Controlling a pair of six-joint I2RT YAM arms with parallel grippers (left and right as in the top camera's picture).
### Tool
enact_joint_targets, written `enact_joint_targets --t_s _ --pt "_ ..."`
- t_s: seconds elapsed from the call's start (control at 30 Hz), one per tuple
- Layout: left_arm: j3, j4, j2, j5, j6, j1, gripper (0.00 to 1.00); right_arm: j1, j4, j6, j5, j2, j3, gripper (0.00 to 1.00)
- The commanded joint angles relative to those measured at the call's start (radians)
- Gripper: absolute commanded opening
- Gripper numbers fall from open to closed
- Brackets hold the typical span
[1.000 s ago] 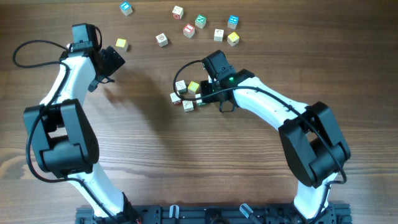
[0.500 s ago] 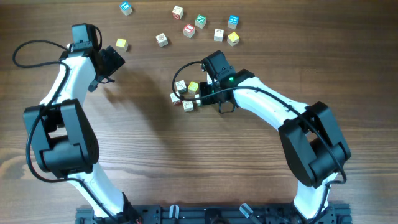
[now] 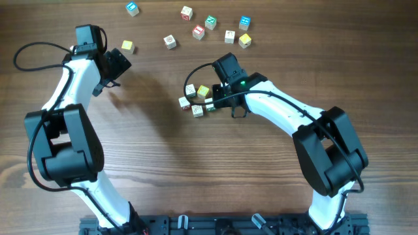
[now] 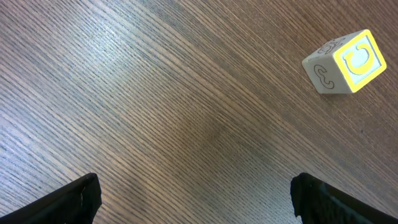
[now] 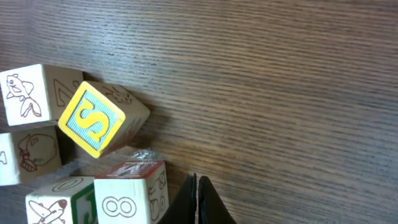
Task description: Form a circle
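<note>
Bright even light, soft shadows, sharp focus

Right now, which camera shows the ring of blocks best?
The overhead view: it shows the ring of blocks nearly whole, though small. The right wrist view shows some of its blocks close up but cut off by the frame. The left wrist view shows only one stray block.

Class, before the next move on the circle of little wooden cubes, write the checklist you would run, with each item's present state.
1. Right gripper shut, holding nothing: ok.
2. Left gripper open, empty: ok.
3. Ring of small wooden cubes closed all round: cannot tell, the right arm covers part.
4. Yellow-faced S cube square with its neighbours: not ok, askew.
5. Loose yellow C cube apart from left gripper: ok.
</note>
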Motion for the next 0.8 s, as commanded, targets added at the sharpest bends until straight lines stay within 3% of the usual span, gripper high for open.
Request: enact_joint_targets --t_s 0.0,0.77 --pt "0.011 0.001 -0.016 0.001 0.007 0.001 1.0 0.002 0.004 0.004 -0.05 0.021 -0.004 0.04" --pt "0.011 0.001 -0.016 0.001 0.007 0.001 1.0 0.005 0.021 0.003 -0.114 0.021 -0.004 0.04"
